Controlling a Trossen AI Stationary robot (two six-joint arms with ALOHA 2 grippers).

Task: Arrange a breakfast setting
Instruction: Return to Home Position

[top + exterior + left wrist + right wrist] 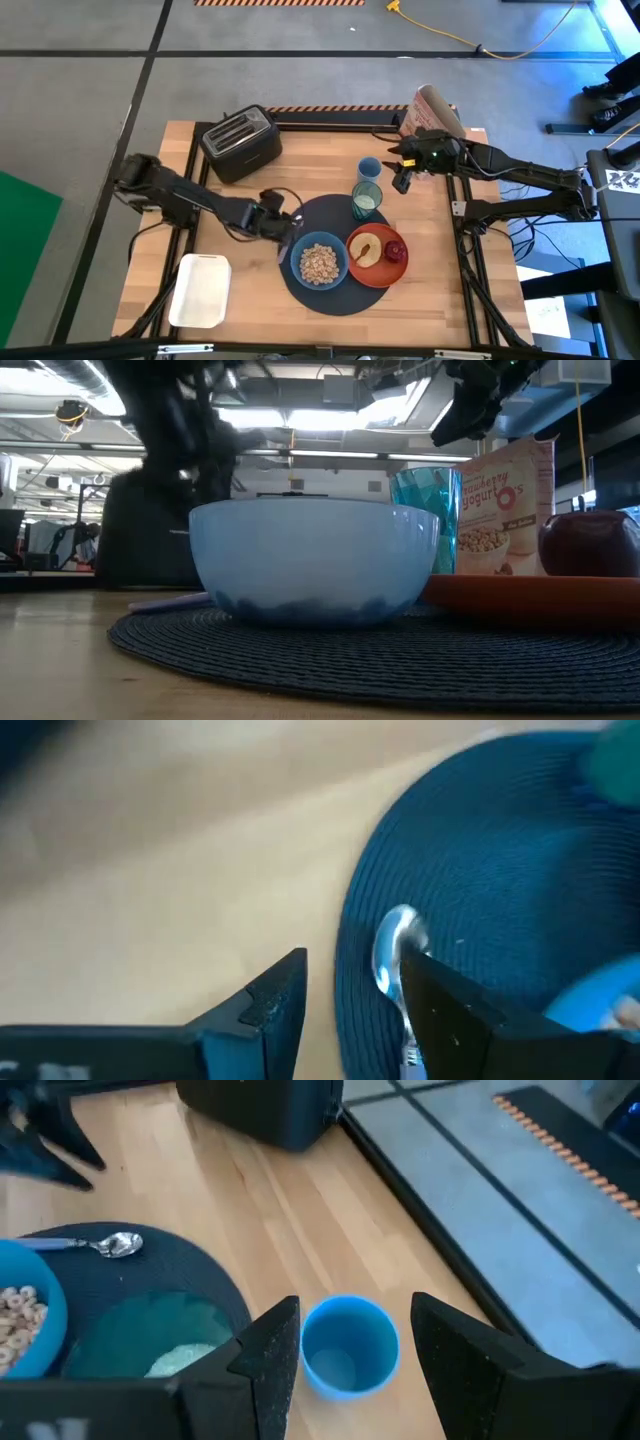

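Observation:
The round dark-navy placemat (322, 212) holds the light-blue bowl (320, 262) of cereal, the orange-red plate (380, 268) with the toast slice (365, 248) and red fruit (396, 250), and the green-tinted glass (367, 201). The metal spoon (394, 956) lies on the mat's left part, beside the bowl; it also shows in the right wrist view (110, 1244). My left gripper (282, 226) is open just above the spoon, and one finger overlaps the spoon's edge in its wrist view. My right gripper (404, 172) is open and raised beside a small blue cup (348, 1346).
A black toaster (240, 142) stands at the far left and a cereal box (436, 108) at the far right. A white tray (200, 290) lies at the near left. The small blue cup (368, 168) stands just beyond the glass.

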